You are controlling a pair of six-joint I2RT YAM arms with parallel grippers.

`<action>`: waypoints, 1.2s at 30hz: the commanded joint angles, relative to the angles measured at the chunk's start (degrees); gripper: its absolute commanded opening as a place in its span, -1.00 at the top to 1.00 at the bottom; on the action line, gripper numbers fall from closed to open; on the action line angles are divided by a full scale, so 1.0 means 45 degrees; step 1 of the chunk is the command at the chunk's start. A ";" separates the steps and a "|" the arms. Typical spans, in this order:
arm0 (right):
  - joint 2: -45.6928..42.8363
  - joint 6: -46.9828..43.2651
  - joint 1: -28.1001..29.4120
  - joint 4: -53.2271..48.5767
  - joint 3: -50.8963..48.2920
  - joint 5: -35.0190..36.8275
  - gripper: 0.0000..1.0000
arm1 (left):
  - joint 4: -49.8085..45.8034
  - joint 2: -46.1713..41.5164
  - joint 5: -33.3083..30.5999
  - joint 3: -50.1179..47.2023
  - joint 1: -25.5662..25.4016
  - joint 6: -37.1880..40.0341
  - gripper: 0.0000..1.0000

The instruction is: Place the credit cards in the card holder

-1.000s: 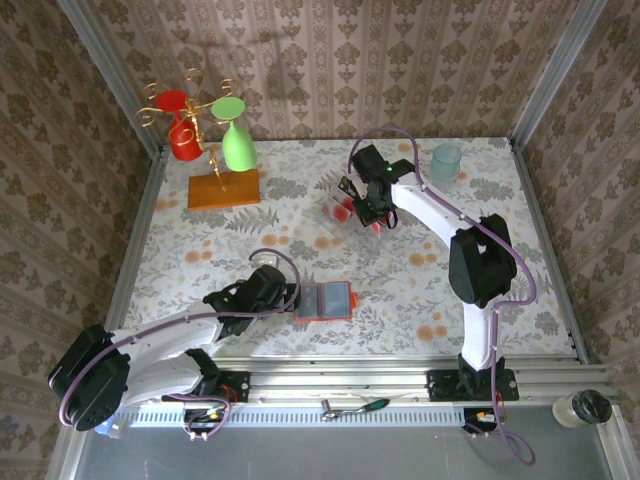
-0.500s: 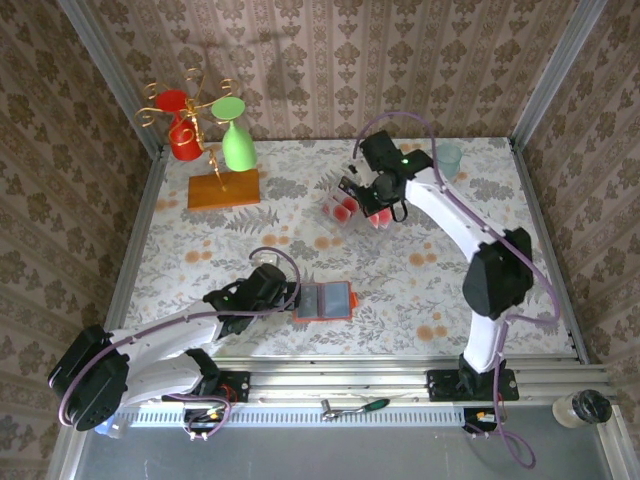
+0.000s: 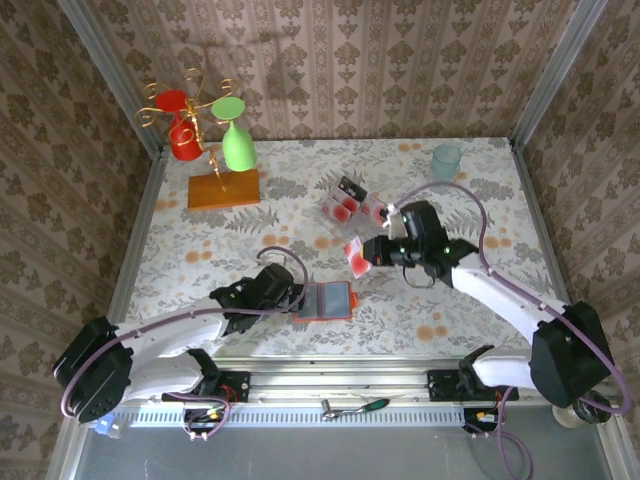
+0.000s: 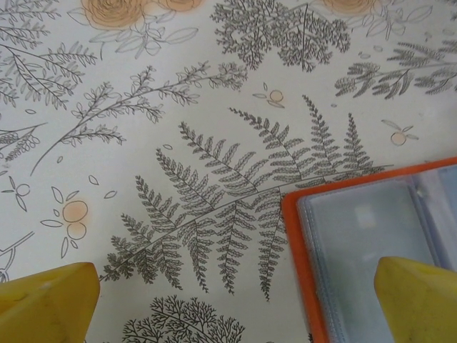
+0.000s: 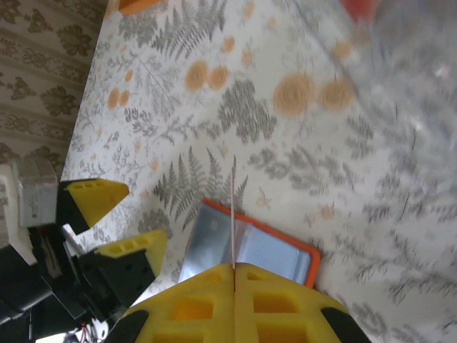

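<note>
The card holder (image 3: 326, 300) is lying open, grey lining up, close to the near edge of the worktop (image 3: 200, 250), slightly left of centre. The left hand (image 3: 297, 297) is sitting at the holder's left edge with its fingers spread wide, one yellow fingertip (image 4: 418, 300) over the lining and the other over bare worktop. The right hand (image 3: 366, 252) is hovering just beyond the holder's far right corner, its fingers closed tight on one credit card (image 3: 355, 254). The other credit cards (image 3: 348, 205) are lying in a loose cluster farther back, with open worktop between them and the holder.
</note>
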 commanded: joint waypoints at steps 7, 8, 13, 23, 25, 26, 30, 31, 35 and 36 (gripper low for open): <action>-0.1565 0.4116 0.1833 0.6879 -0.4340 0.2253 1.00 | -0.0474 0.1478 -0.0969 0.1031 -0.0882 0.0354 -1.00; -0.1460 0.4213 0.2062 0.7272 -0.4569 0.2485 1.00 | -0.0432 0.1615 -0.0993 0.1031 -0.0914 0.0368 -1.00; -0.0686 0.4382 0.2787 0.8136 -0.4878 0.2984 1.00 | -0.0246 0.2116 -0.1189 0.0985 -0.0993 0.0455 -1.00; 0.1375 0.4643 0.3710 1.0541 -0.4913 0.3689 1.00 | -0.0053 0.1972 -0.1456 0.0233 -0.1051 -0.0009 -1.00; 0.1719 0.4747 0.3822 1.0988 -0.4900 0.3761 1.00 | -0.0075 0.1863 -0.1477 0.0121 -0.1067 -0.0098 -1.00; 0.2143 0.4779 0.3870 1.1217 -0.4897 0.3786 1.00 | -0.0080 0.1806 -0.1477 0.0059 -0.1063 -0.0126 -1.00; 0.2838 0.4845 0.4099 1.1760 -0.4840 0.3930 1.00 | -0.0225 0.1742 -0.1489 -0.0088 -0.1068 -0.0243 -1.00; 0.2962 0.4869 0.4144 1.1880 -0.4821 0.3961 1.00 | -0.0266 0.1737 -0.1495 -0.0110 -0.1068 -0.0288 -1.00; 0.3582 0.4938 0.4353 1.2480 -0.4801 0.4183 1.00 | -0.0336 0.1591 -0.1545 -0.0252 -0.1102 -0.0477 -1.00; 0.3727 0.4983 0.4412 1.2630 -0.4782 0.4239 1.00 | -0.0349 0.1531 -0.1555 -0.0285 -0.1119 -0.0501 -1.00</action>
